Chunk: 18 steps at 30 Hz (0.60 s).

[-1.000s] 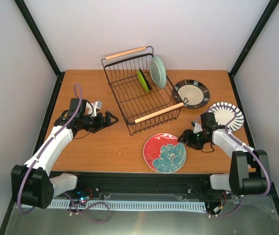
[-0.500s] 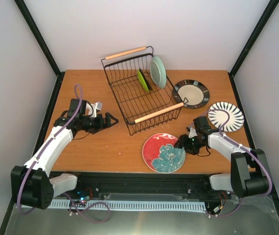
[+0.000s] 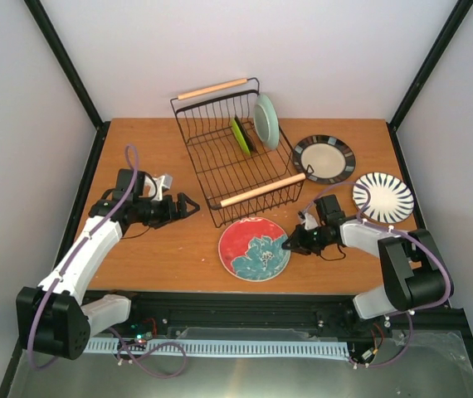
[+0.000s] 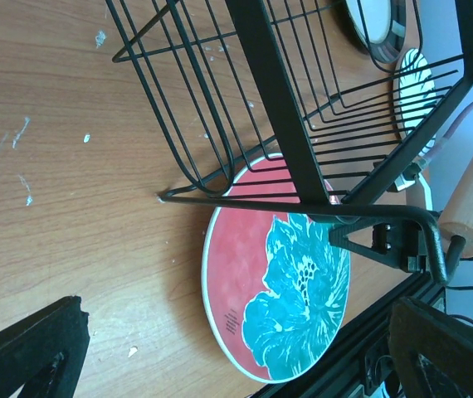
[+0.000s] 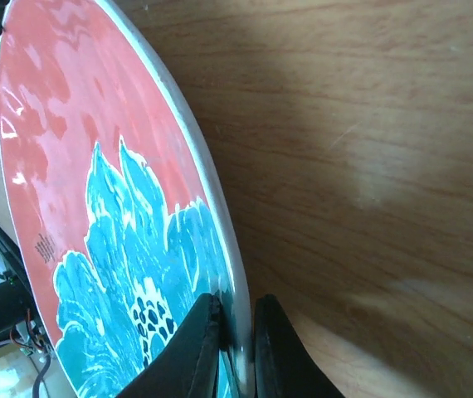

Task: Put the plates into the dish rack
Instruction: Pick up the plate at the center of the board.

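The red plate with a teal flower [image 3: 254, 249] lies on the table just in front of the dish rack [image 3: 261, 190]. My right gripper [image 3: 290, 243] is shut on its right rim. In the right wrist view both fingers [image 5: 199, 348] pinch the white rim of this plate [image 5: 95, 207]. A mint green plate [image 3: 266, 121] and a lime green plate [image 3: 241, 136] stand on edge inside the rack. My left gripper [image 3: 188, 203] hangs open left of the rack, holding nothing. Its wrist view shows the rack's wires [image 4: 278, 108] and the red plate [image 4: 278, 282] beyond.
A black-rimmed cream plate [image 3: 324, 158] lies flat right of the rack. A white plate with black radial stripes [image 3: 382, 197] lies behind my right arm near the table's right edge. The rack's front wooden handle sits close above the red plate.
My right gripper has shut on the red plate's right rim. Arm and plate have moved left, toward the rack's front. The left arm has barely moved.
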Available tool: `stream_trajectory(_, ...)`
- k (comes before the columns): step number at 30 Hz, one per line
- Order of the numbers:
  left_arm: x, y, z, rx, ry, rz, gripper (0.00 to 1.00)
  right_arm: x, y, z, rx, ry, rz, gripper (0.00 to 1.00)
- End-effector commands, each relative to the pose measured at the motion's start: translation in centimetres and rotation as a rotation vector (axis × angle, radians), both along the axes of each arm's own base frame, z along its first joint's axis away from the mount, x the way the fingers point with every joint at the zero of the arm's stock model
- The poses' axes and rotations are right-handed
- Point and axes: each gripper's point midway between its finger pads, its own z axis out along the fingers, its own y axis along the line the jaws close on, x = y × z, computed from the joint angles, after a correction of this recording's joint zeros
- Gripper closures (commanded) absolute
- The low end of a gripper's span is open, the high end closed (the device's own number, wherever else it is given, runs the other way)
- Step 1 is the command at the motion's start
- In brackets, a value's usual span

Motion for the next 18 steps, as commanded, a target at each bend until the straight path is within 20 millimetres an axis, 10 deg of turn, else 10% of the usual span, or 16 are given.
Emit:
stream_trajectory(1,-0.1,-0.1,0.8,0.014,-0.033,-0.024,0.0,-0.4,-2.3,-3.0,-0.163,0.061,-0.058,0.97)
stream_trajectory(18,-3.3,-0.1,-1.5,-0.02,0.072,-0.021,0.0,-4.2,-0.1,-1.5,-0.166,0.126,0.173,0.97)
